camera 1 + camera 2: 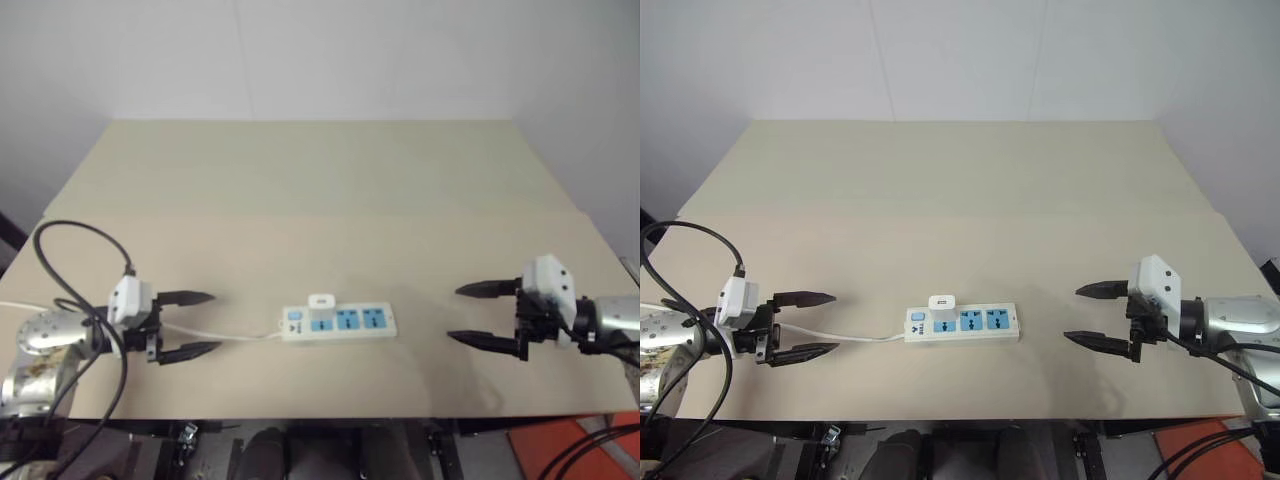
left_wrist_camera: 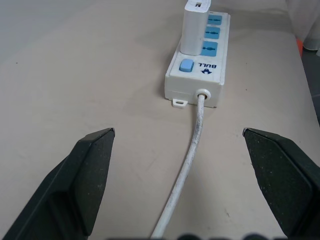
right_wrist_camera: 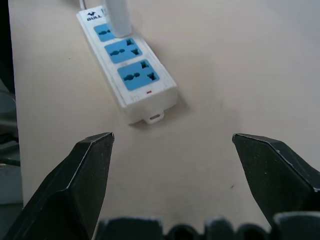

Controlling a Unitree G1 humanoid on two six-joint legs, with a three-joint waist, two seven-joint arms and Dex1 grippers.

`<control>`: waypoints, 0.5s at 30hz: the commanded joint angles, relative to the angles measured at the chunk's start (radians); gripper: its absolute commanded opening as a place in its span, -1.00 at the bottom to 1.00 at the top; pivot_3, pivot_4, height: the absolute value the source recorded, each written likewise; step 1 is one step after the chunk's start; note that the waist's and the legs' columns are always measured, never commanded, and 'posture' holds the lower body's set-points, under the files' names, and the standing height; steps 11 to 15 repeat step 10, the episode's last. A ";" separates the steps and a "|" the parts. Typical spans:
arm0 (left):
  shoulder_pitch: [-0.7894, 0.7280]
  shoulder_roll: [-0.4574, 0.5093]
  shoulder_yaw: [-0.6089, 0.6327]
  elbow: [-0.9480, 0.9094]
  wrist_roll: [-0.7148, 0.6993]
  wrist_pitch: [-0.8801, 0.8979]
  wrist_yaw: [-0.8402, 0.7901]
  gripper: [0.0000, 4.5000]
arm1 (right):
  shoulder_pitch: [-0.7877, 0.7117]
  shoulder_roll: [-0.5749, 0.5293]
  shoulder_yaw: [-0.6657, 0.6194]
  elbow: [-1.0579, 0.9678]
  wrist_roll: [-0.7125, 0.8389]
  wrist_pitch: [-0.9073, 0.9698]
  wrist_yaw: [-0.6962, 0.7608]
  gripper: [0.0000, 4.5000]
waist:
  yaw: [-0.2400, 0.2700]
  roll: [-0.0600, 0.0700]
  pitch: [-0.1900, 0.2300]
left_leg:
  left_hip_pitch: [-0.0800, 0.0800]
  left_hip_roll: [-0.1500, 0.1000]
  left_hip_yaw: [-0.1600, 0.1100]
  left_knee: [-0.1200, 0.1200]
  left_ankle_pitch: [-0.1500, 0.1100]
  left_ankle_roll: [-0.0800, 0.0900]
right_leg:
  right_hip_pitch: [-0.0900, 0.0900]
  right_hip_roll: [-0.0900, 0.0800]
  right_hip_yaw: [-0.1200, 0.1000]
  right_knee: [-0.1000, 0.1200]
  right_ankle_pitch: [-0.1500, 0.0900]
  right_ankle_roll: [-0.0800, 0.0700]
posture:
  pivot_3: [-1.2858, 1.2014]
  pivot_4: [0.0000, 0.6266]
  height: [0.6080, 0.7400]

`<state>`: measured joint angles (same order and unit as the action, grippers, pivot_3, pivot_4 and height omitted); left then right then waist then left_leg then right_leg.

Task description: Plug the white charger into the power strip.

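left eye view: the white charger (image 1: 321, 301) stands upright in the socket nearest the switch end of the power strip (image 1: 340, 323), which lies lengthwise at lower centre of the frame on the tan surface (image 1: 320, 190). the block appears seated, so the task looks done or nearly so. the left gripper (image 1: 199, 324) sits at lower left and the right gripper (image 1: 475, 314) at lower right, each well apart from the strip, jaws spread and holding nothing, a stance that fits arms standing clear of a finished plug-in. the strip's white cord (image 1: 232, 337) trails toward the left gripper.

right eye view: the same layout, the strip at lower centre between the two open grippers, the charger rising from its left-hand socket, the two sockets to its right bare.

left wrist view: the strip runs away toward the upper middle of the frame, switch end nearest, the cord leading back down between the two black fingers (image 2: 85, 175), which stand wide at the lower corners. the charger stands straight beside the blue switch (image 2: 186, 65), with no visible lean.

right wrist view: the strip's far end lies in the upper left of the frame, two blue sockets free, the charger's base at the top edge. the jaws are wide apart at the lower corners, aimed at bare surface short of the strip.
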<state>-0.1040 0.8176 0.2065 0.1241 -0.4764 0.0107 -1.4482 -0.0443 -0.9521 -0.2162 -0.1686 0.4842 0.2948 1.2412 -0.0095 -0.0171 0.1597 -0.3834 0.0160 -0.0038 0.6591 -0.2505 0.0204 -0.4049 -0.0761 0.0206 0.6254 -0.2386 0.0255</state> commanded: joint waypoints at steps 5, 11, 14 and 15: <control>-0.026 0.031 -0.013 -0.015 -0.060 0.104 -0.070 0.99 | 0.015 -0.022 -0.034 -0.133 0.021 0.062 -0.066 1.00 | -0.002 0.000 0.000 | 0.000 0.000 0.000 0.000 0.000 0.000 | 0.000 0.000 0.000 0.000 0.000 0.000 | 0.03 -0.52 1.00; -0.037 0.057 -0.030 -0.032 -0.071 0.183 -0.102 0.99 | 0.057 -0.039 -0.046 -0.165 0.015 0.060 -0.050 1.00 | -0.002 0.000 0.000 | 0.000 0.000 0.000 0.000 0.000 0.000 | 0.000 0.001 0.000 0.000 0.000 0.000 | 0.03 -0.52 1.00; -0.037 0.057 -0.030 -0.032 -0.071 0.183 -0.102 0.99 | 0.057 -0.039 -0.046 -0.165 0.015 0.060 -0.050 1.00 | -0.002 0.000 0.000 | 0.000 0.000 0.000 0.000 0.000 0.000 | 0.000 0.001 0.000 0.000 0.000 0.000 | 0.03 -0.52 1.00; -0.037 0.057 -0.030 -0.032 -0.071 0.183 -0.102 0.99 | 0.057 -0.039 -0.046 -0.165 0.015 0.060 -0.050 1.00 | -0.002 0.000 0.000 | 0.000 0.000 0.000 0.000 0.000 0.000 | 0.000 0.001 0.000 0.000 0.000 0.000 | 0.03 -0.52 1.00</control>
